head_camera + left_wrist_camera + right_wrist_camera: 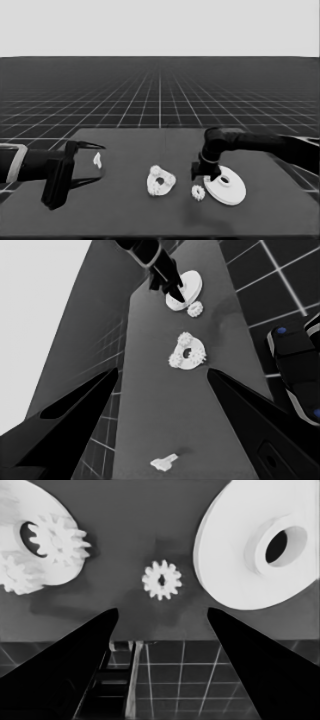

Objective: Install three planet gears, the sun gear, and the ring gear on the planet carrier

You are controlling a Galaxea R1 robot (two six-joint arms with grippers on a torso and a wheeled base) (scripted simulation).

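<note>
Gears first: one loose sun gear (198, 192) lies flat on the table (125, 215), just beside the larger round part (227, 186) on the side toward the smaller round part (161, 181). I take the larger round part as my landmark. It sits toward the table's right end, tilted, with its raised hub and hole showing in my right wrist view (260, 545). My right gripper (205, 172) hangs at its far-left rim, above the gap between it and the loose gear, fingers apart and closed on nothing; the wrist view shows the gear (161, 579) lying free between my two finger wedges, untouched.

Left of the landmark, past the loose gear, the smaller round part lies near the table's middle with toothed gears (59, 539) on it; I can count at least two in the right wrist view (37, 545), and the left wrist view (187, 353) shows about three around its hole.

Much farther left of the landmark, the thin white piece (97, 160) lies near the table's left end. My left gripper (97, 162) waits there, fingers spread wide, the piece (164, 461) on the table between them and not held.
</note>
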